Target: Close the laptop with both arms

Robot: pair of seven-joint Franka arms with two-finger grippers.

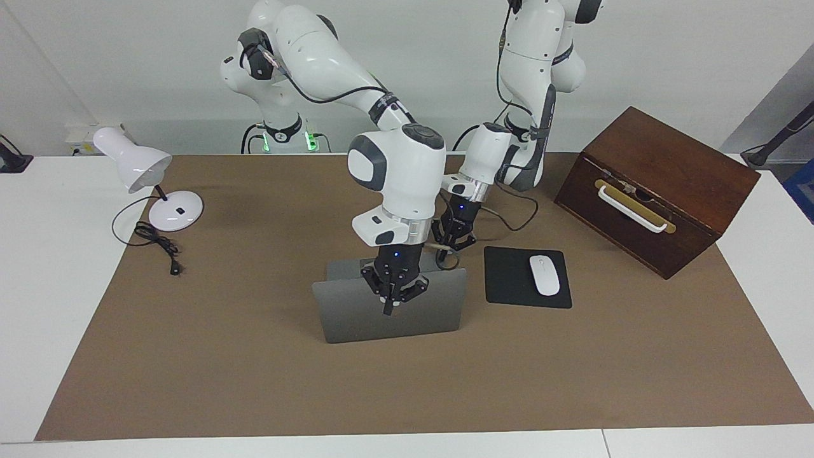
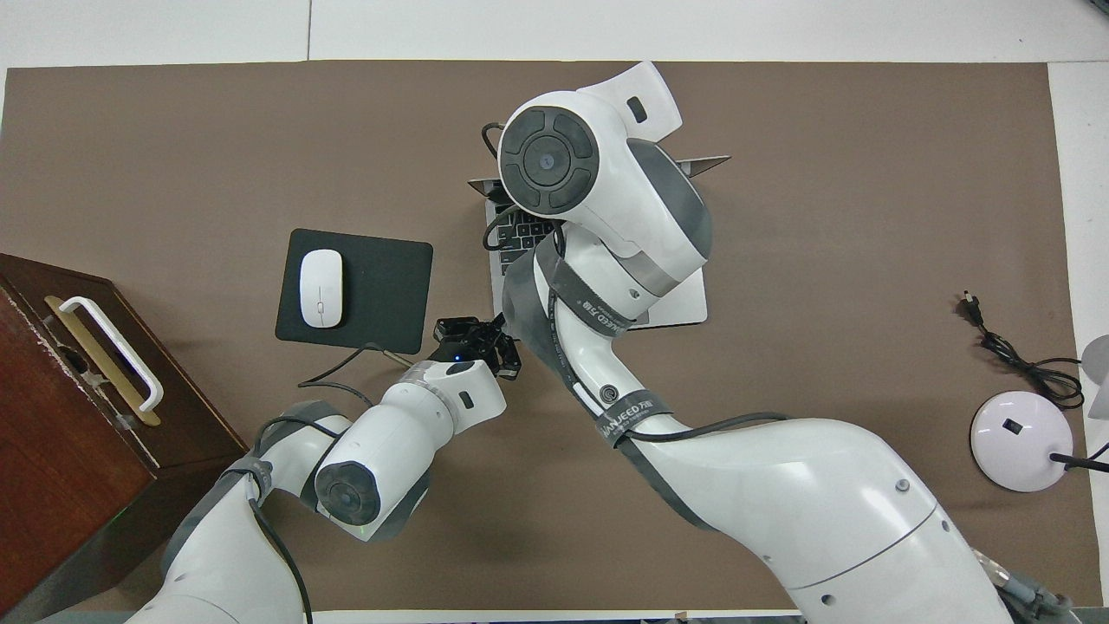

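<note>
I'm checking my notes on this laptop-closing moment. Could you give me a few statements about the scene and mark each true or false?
1. The laptop is shut flat. False: its lid stands up, keyboard showing in the overhead view.
2. The right gripper is at the lid's top edge. True.
3. The mouse lies on the mouse pad. True.
4. The left gripper holds the mouse. False: it is shut, by the laptop's corner nearer the robots.
5. The lamp stands beside the wooden box. False: they sit at different ends.
</note>
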